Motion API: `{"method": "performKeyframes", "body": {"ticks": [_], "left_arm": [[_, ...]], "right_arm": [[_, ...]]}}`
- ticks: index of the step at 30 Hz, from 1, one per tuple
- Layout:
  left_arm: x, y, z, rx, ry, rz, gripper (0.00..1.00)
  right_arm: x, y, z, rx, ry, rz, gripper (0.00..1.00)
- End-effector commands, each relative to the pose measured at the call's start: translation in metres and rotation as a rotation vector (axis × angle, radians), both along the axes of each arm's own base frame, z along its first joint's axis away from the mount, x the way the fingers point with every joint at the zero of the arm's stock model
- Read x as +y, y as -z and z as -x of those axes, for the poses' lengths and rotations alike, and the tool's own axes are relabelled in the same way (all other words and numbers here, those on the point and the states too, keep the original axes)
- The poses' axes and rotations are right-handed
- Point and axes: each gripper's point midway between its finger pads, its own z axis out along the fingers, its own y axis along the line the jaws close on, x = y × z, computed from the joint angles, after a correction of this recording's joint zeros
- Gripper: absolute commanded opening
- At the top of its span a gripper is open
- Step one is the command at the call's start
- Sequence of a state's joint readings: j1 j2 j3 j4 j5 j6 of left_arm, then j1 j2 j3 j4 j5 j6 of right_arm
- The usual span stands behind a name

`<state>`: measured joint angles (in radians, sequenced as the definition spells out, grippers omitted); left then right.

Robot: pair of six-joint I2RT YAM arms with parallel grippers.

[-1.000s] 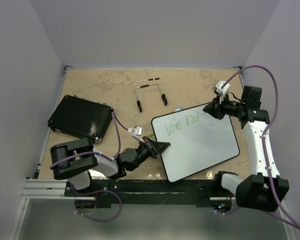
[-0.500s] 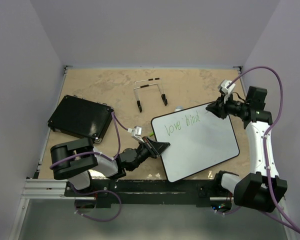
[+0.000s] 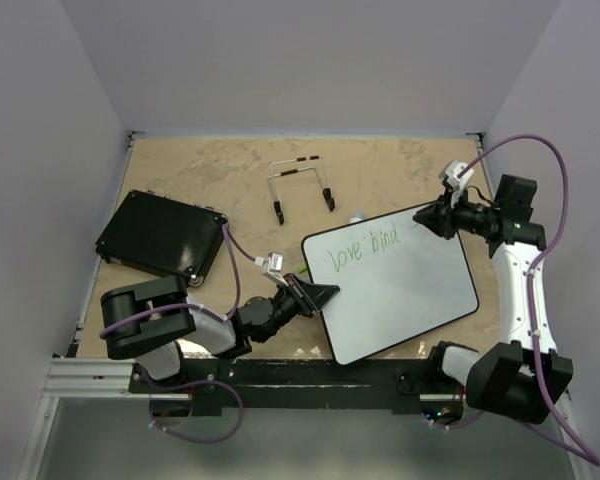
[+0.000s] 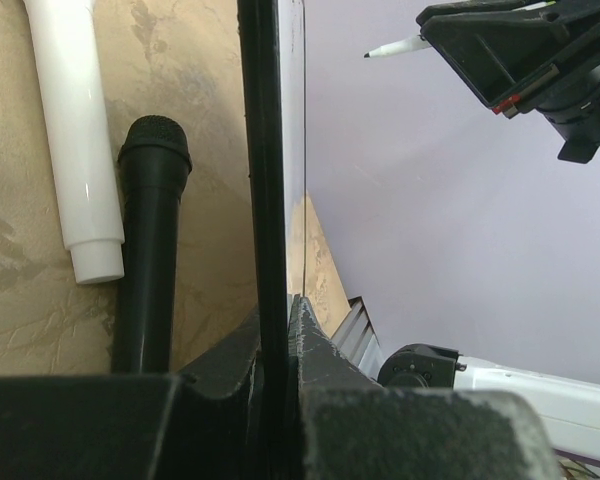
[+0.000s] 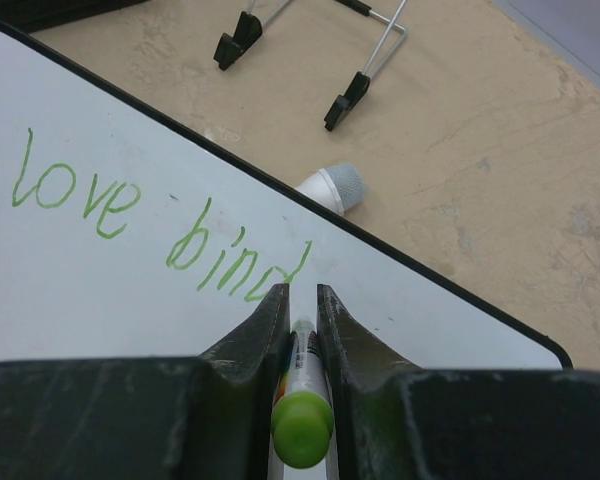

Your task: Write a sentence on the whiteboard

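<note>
White microphone (image 5: 318, 188) body hidden by whiteboard (image 5: 100, 300) edge; only grille (image 5: 344, 182) shows.

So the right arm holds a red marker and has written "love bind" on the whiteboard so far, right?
Not red. The right wrist view shows a green-ended marker in the right gripper and green writing on the whiteboard. The rest is right.

The right jaws slide rightward with the marker (image 5: 301, 400), drawing away from the last letter of the sentence (image 3: 363, 247) toward the whiteboard (image 3: 410, 300) corner
</note>
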<state>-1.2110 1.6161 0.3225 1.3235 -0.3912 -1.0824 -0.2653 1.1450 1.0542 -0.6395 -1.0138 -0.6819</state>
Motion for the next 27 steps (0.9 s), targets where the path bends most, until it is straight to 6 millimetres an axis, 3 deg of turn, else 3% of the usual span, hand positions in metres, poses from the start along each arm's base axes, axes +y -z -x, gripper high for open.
{"method": "performKeyframes", "body": {"ticks": [1, 21, 27], "left_arm": [[0.006, -0.047, 0.001, -0.156, -0.005, 0.12, 0.0], [0.011, -0.046, 0.002, -0.146, -0.013, 0.122, 0.0], [0.005, -0.044, 0.003, -0.14, 0.007, 0.134, 0.0]], "right_arm": [[-0.001, -0.003, 0.001, -0.028, -0.02, -0.007, 0.0], [-0.002, -0.011, 0.002, -0.045, -0.034, -0.04, 0.0], [0.0, -0.015, 0.005, -0.052, -0.043, -0.054, 0.0]]}}
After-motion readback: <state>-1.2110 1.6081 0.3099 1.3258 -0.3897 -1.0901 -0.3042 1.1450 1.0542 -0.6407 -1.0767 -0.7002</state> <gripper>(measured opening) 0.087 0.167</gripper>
